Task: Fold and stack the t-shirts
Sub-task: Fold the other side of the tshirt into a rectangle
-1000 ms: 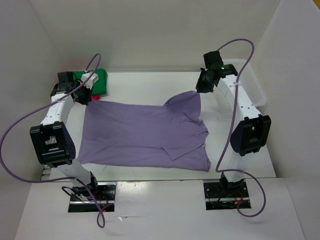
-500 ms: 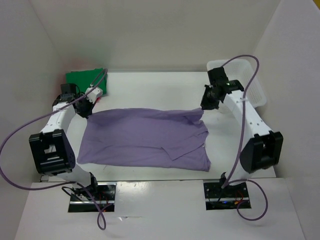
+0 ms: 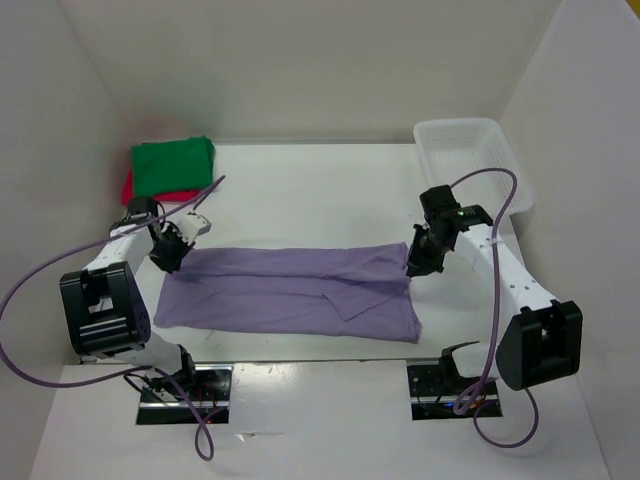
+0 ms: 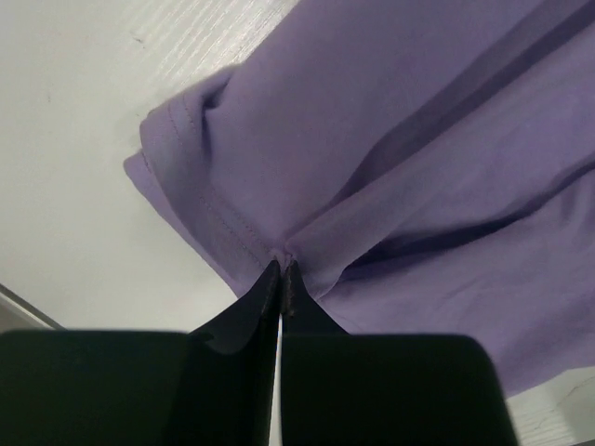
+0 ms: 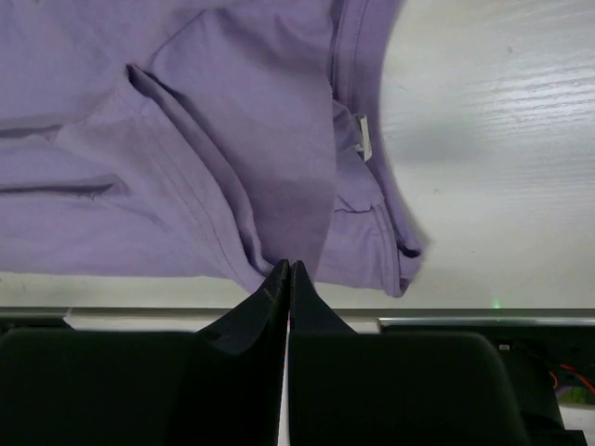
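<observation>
Both clamped tight on the lavender t-shirt (image 3: 290, 300), left gripper (image 3: 170, 252) and right gripper (image 3: 414, 264) should lay its edge level toward the frame's bottom.

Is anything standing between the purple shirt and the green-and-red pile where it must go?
Nothing visible: only bare table lies between the purple shirt and the green shirt lying on the red shirt.

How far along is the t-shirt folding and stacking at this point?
Done: the green t-shirt lies folded on top of the red t-shirt at the far left. In hand: the left gripper and right gripper are each shut on one end of the lavender t-shirt, which lies doubled over lengthwise. Left: release it, fold it smaller, and place it on that stack.
</observation>
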Controlling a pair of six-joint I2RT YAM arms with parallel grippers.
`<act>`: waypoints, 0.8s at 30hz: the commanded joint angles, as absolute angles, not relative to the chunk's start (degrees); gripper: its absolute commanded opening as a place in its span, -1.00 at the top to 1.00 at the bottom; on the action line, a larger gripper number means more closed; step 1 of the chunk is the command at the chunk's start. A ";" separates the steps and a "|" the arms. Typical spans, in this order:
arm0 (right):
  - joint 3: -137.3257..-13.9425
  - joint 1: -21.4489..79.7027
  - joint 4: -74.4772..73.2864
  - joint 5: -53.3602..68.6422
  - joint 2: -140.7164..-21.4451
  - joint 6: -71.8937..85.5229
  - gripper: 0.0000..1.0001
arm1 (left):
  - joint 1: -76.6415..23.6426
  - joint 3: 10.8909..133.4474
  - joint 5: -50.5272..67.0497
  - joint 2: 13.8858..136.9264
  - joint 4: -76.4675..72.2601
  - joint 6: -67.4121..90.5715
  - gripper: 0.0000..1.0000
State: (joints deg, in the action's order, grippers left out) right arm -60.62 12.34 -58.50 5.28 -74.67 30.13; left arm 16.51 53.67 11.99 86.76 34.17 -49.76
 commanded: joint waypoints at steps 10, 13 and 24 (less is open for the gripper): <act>-58.10 13.71 -60.56 7.38 -73.83 30.15 1.00 | 16.79 54.40 9.49 90.00 34.45 -52.56 1.00; -58.10 14.23 -61.69 7.38 -73.83 30.15 1.00 | 16.79 54.40 9.49 88.77 34.98 -52.56 1.00; -56.87 17.75 -67.05 3.87 -72.77 32.52 0.57 | 17.31 54.40 10.54 87.63 41.22 -55.11 -0.06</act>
